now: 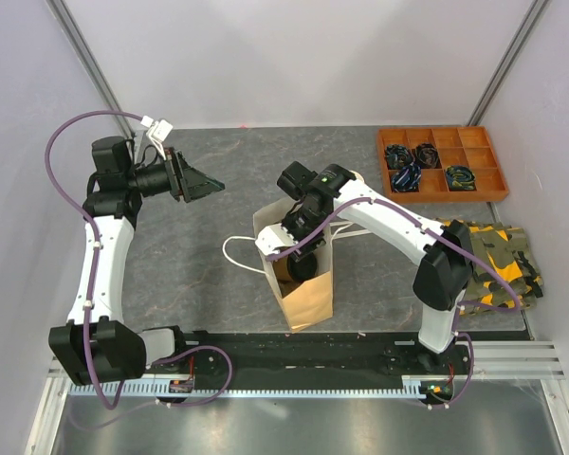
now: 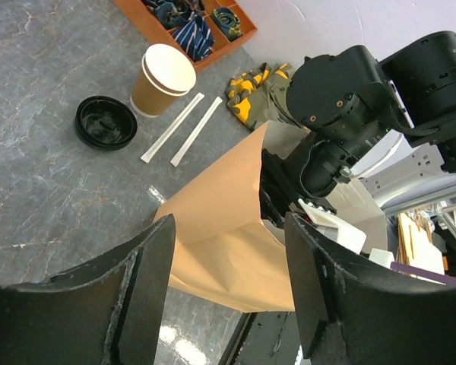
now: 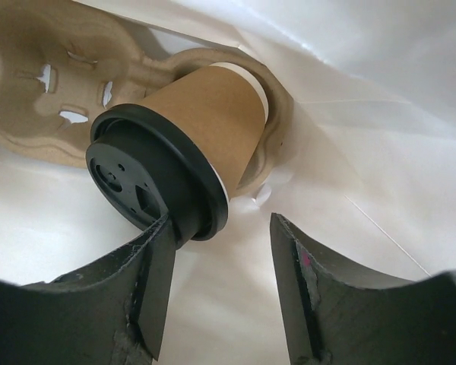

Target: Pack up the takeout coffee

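Right wrist view looks inside the paper bag (image 3: 380, 137), where a lidded cup (image 3: 213, 106) leans in the pulp carrier (image 3: 30, 114), whose socket likely keeps it from toppling. The right end effector (image 3: 220, 224) stands released, one finger just beside it at six o'clock. The left end effector (image 2: 229, 222) waits open and empty, out of the way. Another cup (image 2: 163, 84) and loose lid (image 2: 105, 122) sit on the bench (image 2: 30, 182) at its eleven o'clock.

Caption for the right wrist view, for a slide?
Right gripper open inside the paper bag, beside a lidded cup sitting tilted in the pulp carrier.
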